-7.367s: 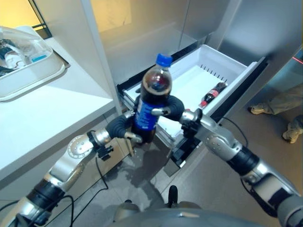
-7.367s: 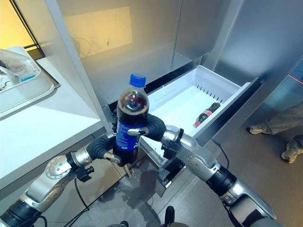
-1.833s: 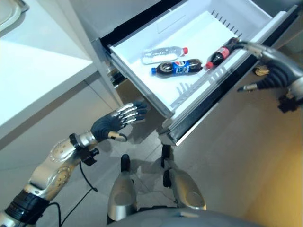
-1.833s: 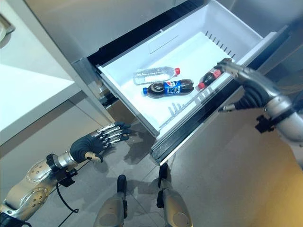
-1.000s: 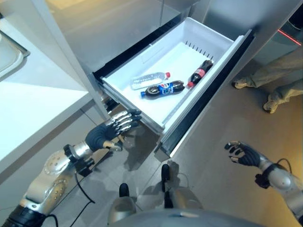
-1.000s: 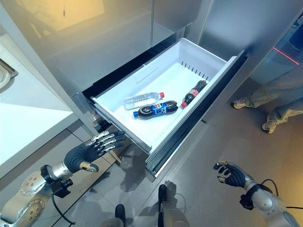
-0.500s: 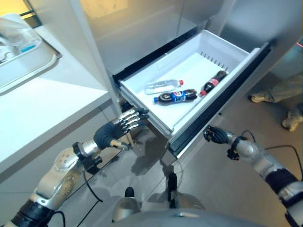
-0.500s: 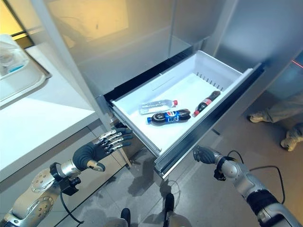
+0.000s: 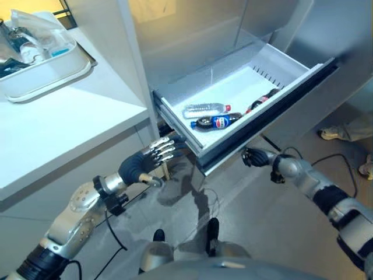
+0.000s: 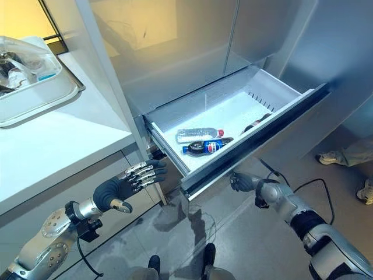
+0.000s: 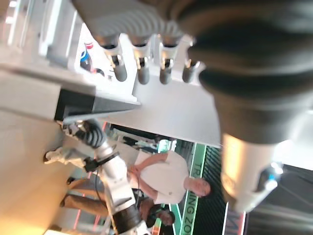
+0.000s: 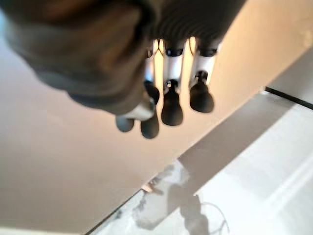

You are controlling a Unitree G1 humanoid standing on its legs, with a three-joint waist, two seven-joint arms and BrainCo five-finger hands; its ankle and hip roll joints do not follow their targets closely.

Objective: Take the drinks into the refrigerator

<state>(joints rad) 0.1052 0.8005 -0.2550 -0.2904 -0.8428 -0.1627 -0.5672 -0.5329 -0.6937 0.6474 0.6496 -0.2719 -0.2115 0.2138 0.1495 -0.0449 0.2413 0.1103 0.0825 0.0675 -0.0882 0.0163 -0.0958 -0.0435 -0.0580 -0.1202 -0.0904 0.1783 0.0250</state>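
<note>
Hovering low beside the white counter (image 9: 70,125), the left hand (image 9: 144,162) has straight, released fingers and holds nothing. Just under the drawer front (image 10: 256,137), the right hand (image 10: 240,182) is loosely curled, empty. Farther back, in the open refrigerator drawer (image 9: 233,87), lie a water bottle (image 9: 206,108), a cola bottle (image 9: 218,122) and a small dark bottle (image 9: 261,100).

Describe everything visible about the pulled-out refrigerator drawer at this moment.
The refrigerator drawer is a white, plastic-looking bin with a grey front panel, pulled out partway from the grey refrigerator. Three bottles lie on its floor: a clear bottle, a dark cola bottle and a smaller red-capped bottle. The right hand is at the front panel's underside, fingers curled; contact is unclear.
</note>
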